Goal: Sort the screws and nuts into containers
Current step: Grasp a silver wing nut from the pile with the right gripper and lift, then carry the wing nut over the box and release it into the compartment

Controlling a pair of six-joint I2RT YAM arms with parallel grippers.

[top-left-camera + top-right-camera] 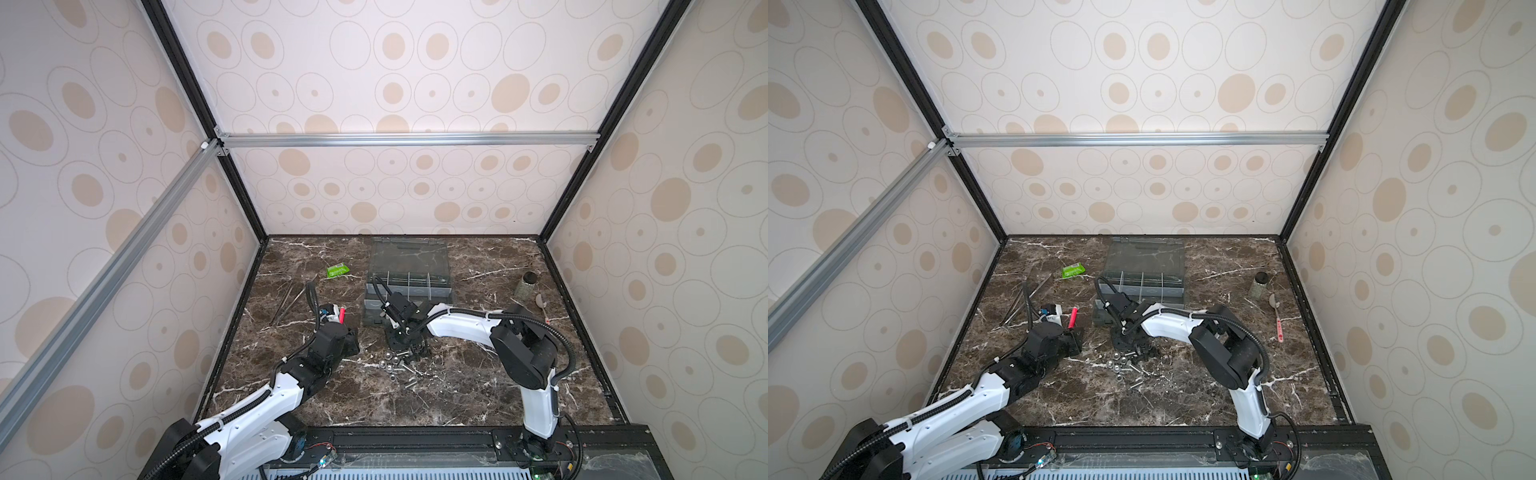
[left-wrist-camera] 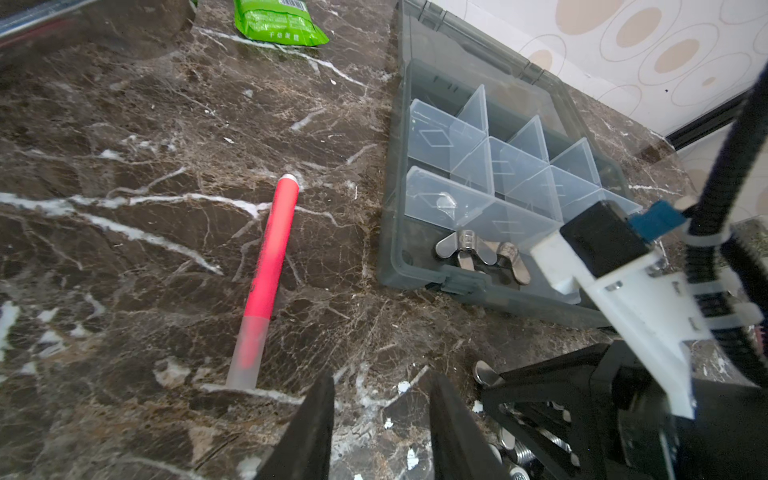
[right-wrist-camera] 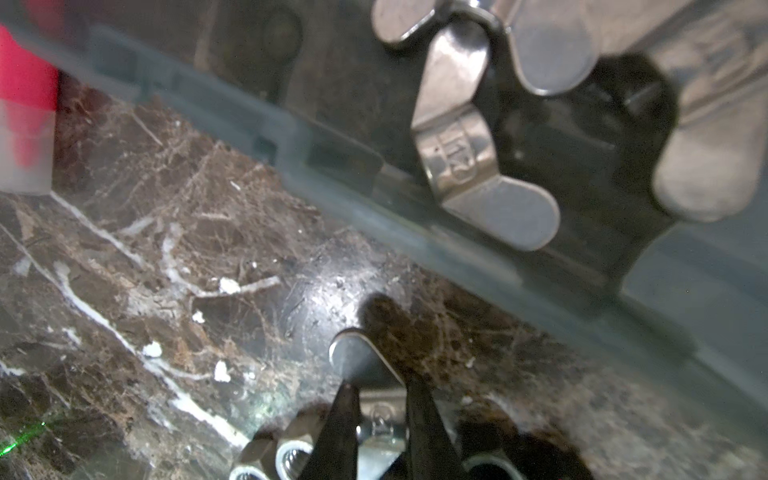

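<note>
Step in hand: picking from loose screws and nuts point(image 1: 401, 363), on desk point(image 1: 478, 399) just before organiser box point(image 2: 392, 232).
Right gripper point(image 3: 378, 388): pinched narrow around one wing nut point(image 3: 357, 353).
Left gripper point(image 2: 382, 378): part-open, empty, beside box.
Next, likely: lift clear, carry into box's near compartment point(image 2: 417, 255), release gently.

Left arm point(image 1: 266, 399) and right arm point(image 1: 538, 409): white shells, black joint housings (round caps), black ribbed conduit point(image 1: 552, 332) cinched with white zip ties. Left gripper point(image 2: 382, 376) black, tapered fingers. Right wrist: white bracket point(image 2: 636, 299), blue connector point(image 2: 656, 218).
</note>
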